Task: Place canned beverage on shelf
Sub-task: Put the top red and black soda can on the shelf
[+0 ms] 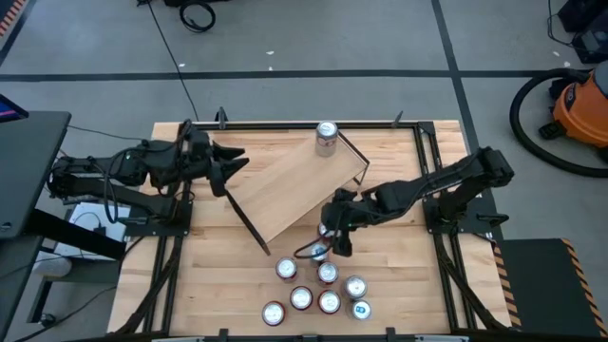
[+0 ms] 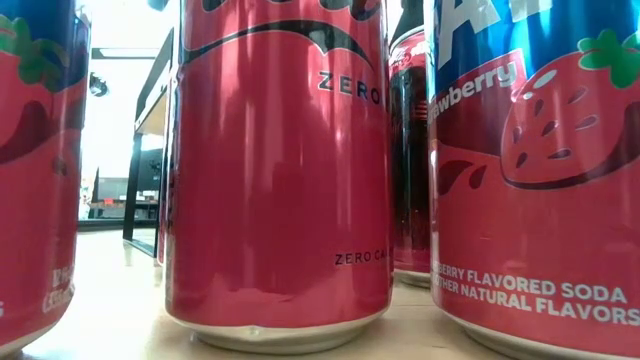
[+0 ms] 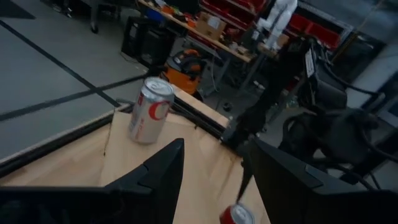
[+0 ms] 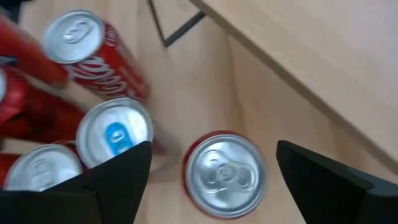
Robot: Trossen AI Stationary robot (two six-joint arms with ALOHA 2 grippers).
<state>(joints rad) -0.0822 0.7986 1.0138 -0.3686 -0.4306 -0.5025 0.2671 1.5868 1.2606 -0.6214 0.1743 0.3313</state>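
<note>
The shelf (image 1: 294,185) lies slantwise across the table's middle on its black wire legs. One silver-and-red can (image 1: 326,138) stands upright on the shelf's far end and also shows in the left wrist view (image 3: 151,110). My right gripper (image 1: 330,239) is open and hangs slanting down over a red can (image 4: 224,174) that stands on the table just before the shelf's near edge. Its fingers are on either side of the can's silver top and apart from it. My left gripper (image 1: 233,161) is open and holds nothing. It is raised at the shelf's left end and points toward the table's right.
Several more cans (image 1: 318,294) stand upright in a cluster on the table, near the front edge, right beside the can under my right gripper. They fill the low view (image 2: 280,170). The shelf's black wire leg (image 4: 174,31) stands close by.
</note>
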